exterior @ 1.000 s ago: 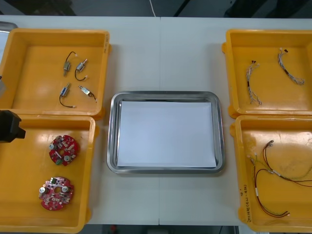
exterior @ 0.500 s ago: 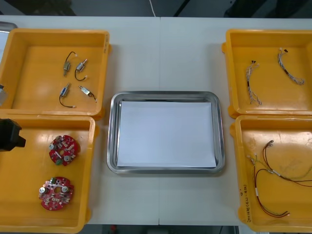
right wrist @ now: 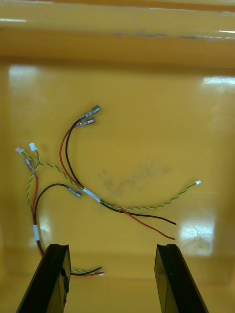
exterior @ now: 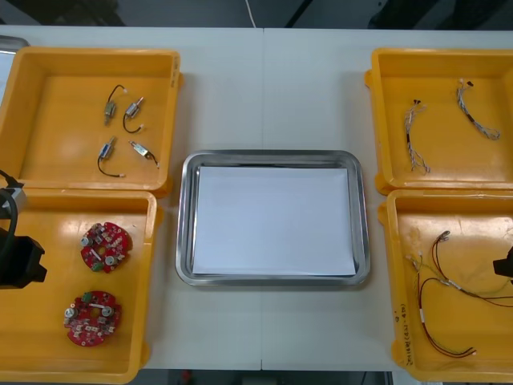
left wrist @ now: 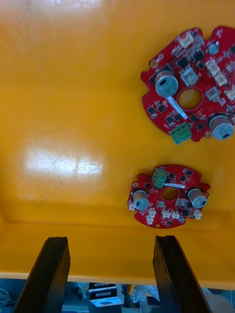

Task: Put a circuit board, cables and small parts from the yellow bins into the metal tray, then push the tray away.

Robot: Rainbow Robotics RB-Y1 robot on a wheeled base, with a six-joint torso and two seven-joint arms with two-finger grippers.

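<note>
We hold our left gripper (left wrist: 110, 276) open over a yellow bin (left wrist: 73, 98), with a round red circuit board (left wrist: 169, 195) just ahead of it. Our right gripper (right wrist: 111, 279) is spread open too, with the red and yellow cables (right wrist: 93, 193) just ahead. The metal tray (exterior: 272, 156) lies between the two grippers.

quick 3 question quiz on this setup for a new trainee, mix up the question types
1. True or false: the metal tray already holds something from the bins.
2. How many round red circuit boards lie in the near left yellow bin, under the left end effector?
3. The right end effector hangs over the red and yellow cables. Its fingers are: A open, B shut on a cable, C shut on nothing.

Key: 1 false; 2 two; 3 A.
</note>
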